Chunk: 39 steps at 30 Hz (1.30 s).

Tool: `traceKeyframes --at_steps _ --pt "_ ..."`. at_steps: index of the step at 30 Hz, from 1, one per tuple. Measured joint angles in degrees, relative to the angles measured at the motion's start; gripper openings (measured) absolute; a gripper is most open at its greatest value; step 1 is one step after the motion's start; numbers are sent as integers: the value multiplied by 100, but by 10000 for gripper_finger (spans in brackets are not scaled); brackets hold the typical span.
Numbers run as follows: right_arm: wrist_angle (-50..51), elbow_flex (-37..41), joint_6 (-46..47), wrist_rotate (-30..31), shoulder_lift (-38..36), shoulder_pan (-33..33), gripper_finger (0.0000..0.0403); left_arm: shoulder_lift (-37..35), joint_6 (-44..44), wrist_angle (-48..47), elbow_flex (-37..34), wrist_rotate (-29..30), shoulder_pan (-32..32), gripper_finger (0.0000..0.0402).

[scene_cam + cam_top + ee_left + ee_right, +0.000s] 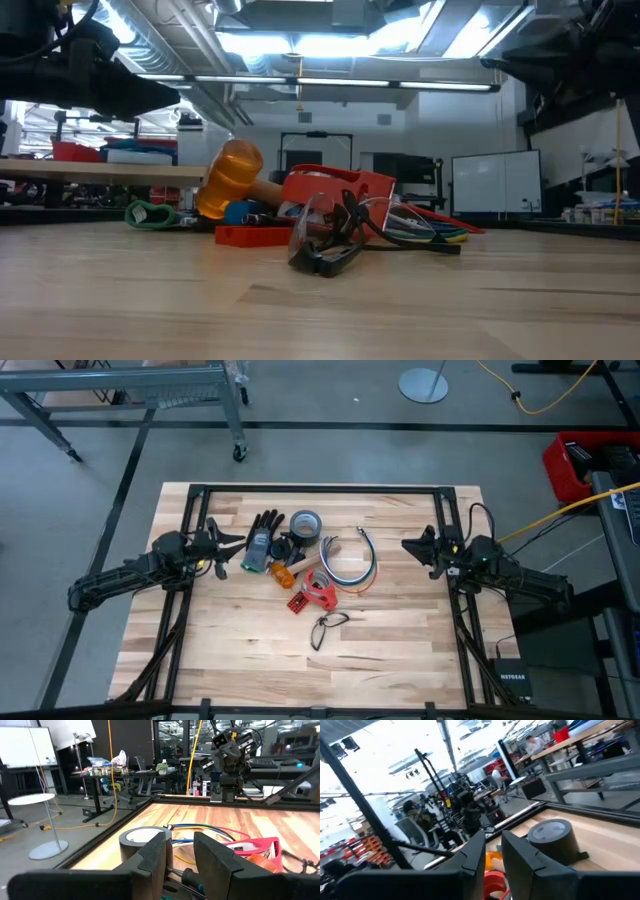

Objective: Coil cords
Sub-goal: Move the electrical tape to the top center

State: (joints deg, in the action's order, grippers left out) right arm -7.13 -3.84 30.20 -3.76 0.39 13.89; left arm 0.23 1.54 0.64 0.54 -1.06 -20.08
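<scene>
The cords (350,565), blue, white and red-orange, lie in a loose loop flat on the wooden table (250,670), just right of a pile of tools. They also show in the low view (432,232) and the left wrist view (200,827). My left gripper (232,552) (179,845) hovers level at the table's left, pointing at the pile. Its fingers stand a narrow gap apart with nothing between them. My right gripper (408,548) (493,845) hovers at the table's right, pointing at the cords, also with a narrow empty gap.
The pile beside the cords holds a grey duct tape roll (305,525), black gloves (262,535), an orange-headed mallet (285,572) and a red plastic object (318,592). Safety glasses (328,625) lie nearer the front edge. Bare wood lies in front of the pile.
</scene>
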Motion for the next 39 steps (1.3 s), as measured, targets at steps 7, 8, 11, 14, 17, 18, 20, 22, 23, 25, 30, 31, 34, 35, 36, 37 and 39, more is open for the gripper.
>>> traceKeyframes --at_steps 7,8,11,14,17,18,20,22,23,25,30,31,34,35,36,37,39 --pt "-36 -9 -3 442 407 0 68 2 -417 9 -2 0 2 93" --pt "-37 -9 -3 493 511 1 70 1 -473 11 -2 0 1 93" --pt "-206 -9 -2 649 894 0 87 2 -884 13 -2 0 0 93" --pt "-846 -13 -2 733 1422 0 116 0 -1197 17 -2 0 0 93" --pt "-1687 -16 -26 728 2105 0 149 2 -1337 25 -2 0 2 93" --pt "-1965 -18 -34 722 2353 0 158 1 -1430 34 -3 0 2 93" --pt "-2435 -24 -39 702 2844 0 172 2 -1658 122 -7 -2 2 93" --pt "-2680 -101 -8 688 3326 0 179 0 -1883 197 -7 0 2 93" --pt "-2689 -189 47 679 3566 0 180 2 -1976 156 -6 -1 0 93" --pt "-2690 -405 131 676 4055 0 181 36 -2331 24 -4 2 -2 93" --pt "-2691 -1235 102 556 5356 -4 181 306 -2691 22 -4 -5 -2 93" --pt "-2652 -1448 91 560 5629 -4 182 368 -2633 20 -4 0 -4 93" --pt "-2170 -2148 86 679 6402 2 182 522 -2387 17 -4 23 -4 93" --pt "-1926 -2395 87 730 6649 2 182 554 -2336 17 -4 35 -4 93" --pt "-1621 -2654 86 782 6893 2 182 579 -2288 13 -4 48 -4 93" --pt "-1326 -2922 87 843 7134 2 182 604 -2264 13 -4 55 -4 93" --pt "-742 -3468 85 918 7599 2 182 621 -2253 11 -2 61 -4 93"
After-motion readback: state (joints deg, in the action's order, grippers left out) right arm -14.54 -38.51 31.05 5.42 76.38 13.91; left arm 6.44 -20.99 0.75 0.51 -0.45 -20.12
